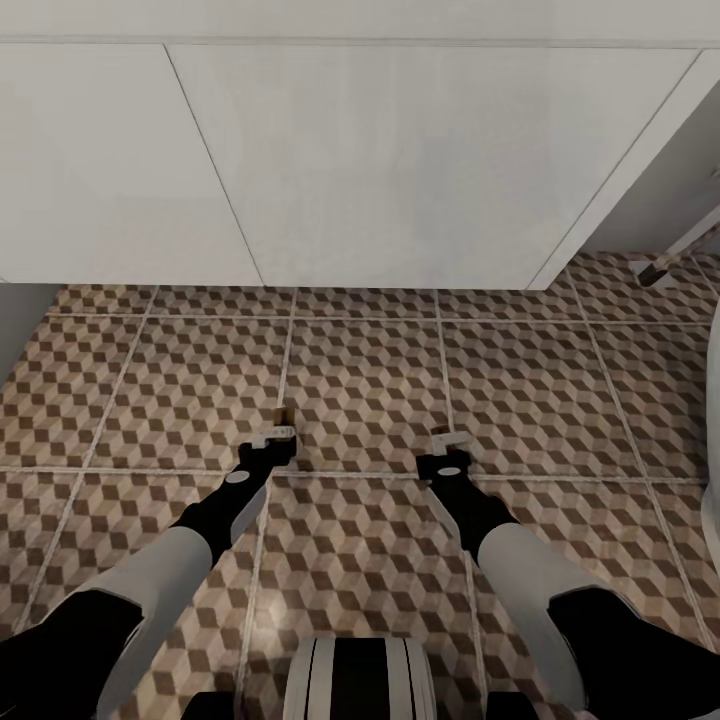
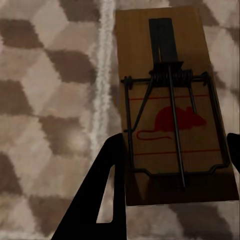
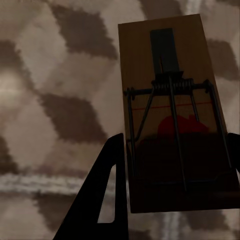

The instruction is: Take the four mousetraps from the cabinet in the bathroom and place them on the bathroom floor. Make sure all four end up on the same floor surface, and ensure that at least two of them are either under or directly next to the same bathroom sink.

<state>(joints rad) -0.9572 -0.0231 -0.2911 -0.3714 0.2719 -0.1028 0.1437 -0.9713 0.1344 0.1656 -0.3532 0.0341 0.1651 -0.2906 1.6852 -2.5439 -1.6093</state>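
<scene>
You have a mousetrap in each hand. The left wrist view shows the left mousetrap (image 2: 172,107) pinched across its width, one dark finger (image 2: 102,200) against one long edge and the other just visible at the far edge; the jaws are closed on the board only as far as its width allows. The right mousetrap (image 3: 175,115) is held the same way, its lower half in shadow. In the head view the left gripper (image 1: 272,437) sits at about 7 o'clock from centre and the right gripper (image 1: 450,440) at about 5 o'clock, both hovering over the cube-patterned bathroom floor (image 1: 370,380). The white panelled vanity (image 1: 400,160) fills the 12 o'clock side; the sink basin itself is out of view above it.

My worry is the release. Both traps look held above the tiles, so if you let go from here they may bounce, flip or slide away from the vanity. Their wire bars look set, so a hard landing could snap them. Lower first, and move toward 12 o'clock so they land beside the vanity base.
</scene>
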